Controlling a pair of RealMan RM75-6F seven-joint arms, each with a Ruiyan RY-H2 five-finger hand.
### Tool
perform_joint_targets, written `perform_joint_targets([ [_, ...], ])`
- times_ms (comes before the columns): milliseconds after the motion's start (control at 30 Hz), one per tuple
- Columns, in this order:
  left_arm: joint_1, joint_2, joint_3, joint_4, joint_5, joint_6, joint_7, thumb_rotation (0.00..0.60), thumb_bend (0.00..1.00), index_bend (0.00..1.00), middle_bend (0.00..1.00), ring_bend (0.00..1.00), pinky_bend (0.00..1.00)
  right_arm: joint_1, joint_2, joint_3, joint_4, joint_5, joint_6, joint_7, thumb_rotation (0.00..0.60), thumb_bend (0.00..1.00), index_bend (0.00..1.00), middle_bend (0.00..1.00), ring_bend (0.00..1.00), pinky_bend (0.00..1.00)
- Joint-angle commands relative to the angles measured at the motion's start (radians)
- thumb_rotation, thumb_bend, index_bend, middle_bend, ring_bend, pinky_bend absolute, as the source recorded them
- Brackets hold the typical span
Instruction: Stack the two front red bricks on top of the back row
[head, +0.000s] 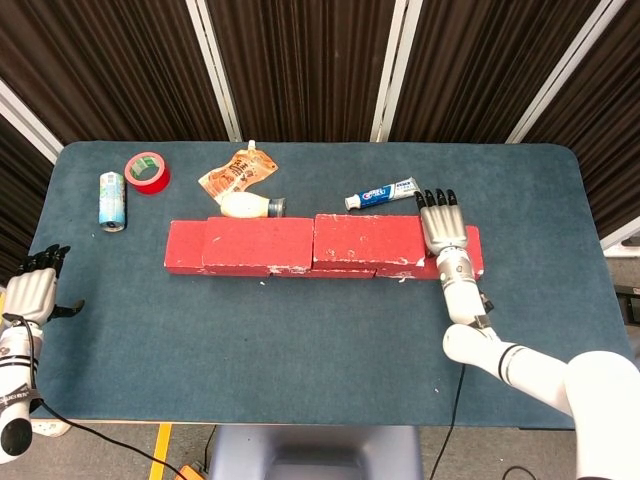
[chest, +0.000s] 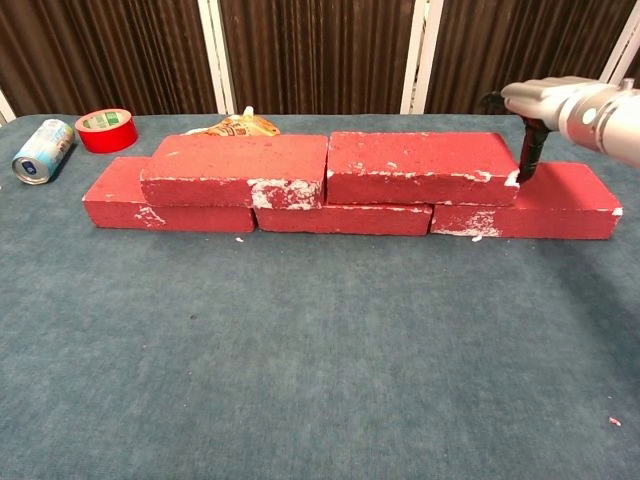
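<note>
I see my right robot hand (head: 443, 228) flat, fingers apart, holding nothing, a fingertip seemingly against the end of the upper right brick (chest: 420, 167). That brick and the upper left brick (chest: 237, 170) sit atop the back row (chest: 345, 217). My left robot hand (head: 34, 288) hangs open off the tabletop (head: 320, 330) edge.

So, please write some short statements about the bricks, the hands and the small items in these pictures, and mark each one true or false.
1. Two red bricks lie on top of the back row. True.
2. The right hand holds the toothpaste tube. False: the tube lies apart behind the bricks.
3. The red tape roll lies beside the can. True.
4. The left hand rests on a brick. False: it is at the table's left edge.
</note>
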Motion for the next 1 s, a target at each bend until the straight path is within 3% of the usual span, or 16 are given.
perform_joint_targets([
  [33, -0.001, 0.002, -0.001, -0.012, 0.001, 0.008, 0.008, 0.6, 0.26, 0.0, 0.0, 0.0, 0.02, -0.018, 0.046, 0.009, -0.066, -0.013, 0.033, 0.002, 0.6, 0.0, 0.07, 0.16, 0.02, 0.0],
  [200, -0.01, 0.004, -0.002, -0.035, -0.008, 0.008, 0.037, 0.6, 0.26, 0.0, 0.0, 0.0, 0.02, -0.074, 0.162, 0.026, -0.232, -0.063, 0.12, 0.044, 0.6, 0.0, 0.07, 0.16, 0.02, 0.0],
  [367, -0.013, 0.017, -0.005, -0.059, -0.009, 0.018, 0.05, 0.6, 0.26, 0.0, 0.0, 0.0, 0.02, -0.189, 0.329, 0.018, -0.503, -0.179, 0.273, 0.117, 0.6, 0.0, 0.07, 0.16, 0.02, 0.0],
  [467, -0.008, 0.026, -0.004, -0.074, 0.001, 0.029, 0.047, 0.6, 0.27, 0.0, 0.0, 0.0, 0.02, -0.291, 0.417, -0.021, -0.667, -0.325, 0.382, 0.196, 0.6, 0.0, 0.07, 0.16, 0.02, 0.0],
  [600, 0.024, 0.042, 0.016, -0.105, 0.039, 0.062, 0.019, 0.6, 0.28, 0.0, 0.0, 0.0, 0.02, -0.436, 0.486, -0.134, -0.79, -0.55, 0.498, 0.294, 0.6, 0.0, 0.07, 0.16, 0.02, 0.0],
  [700, 0.05, 0.054, 0.026, -0.114, 0.075, 0.09, -0.015, 0.6, 0.28, 0.0, 0.0, 0.0, 0.02, -0.53, 0.486, -0.221, -0.782, -0.699, 0.559, 0.376, 0.6, 0.0, 0.06, 0.16, 0.02, 0.0],
  [800, 0.085, 0.064, 0.032, -0.127, 0.129, 0.147, -0.066, 0.6, 0.29, 0.0, 0.0, 0.0, 0.02, -0.617, 0.44, -0.293, -0.705, -0.813, 0.625, 0.427, 0.6, 0.0, 0.07, 0.16, 0.02, 0.0],
  [1000, 0.163, 0.042, 0.045, -0.111, 0.228, 0.296, -0.145, 0.6, 0.3, 0.0, 0.0, 0.0, 0.02, -0.726, 0.347, -0.361, -0.526, -0.901, 0.672, 0.488, 0.6, 0.0, 0.07, 0.16, 0.02, 0.0],
])
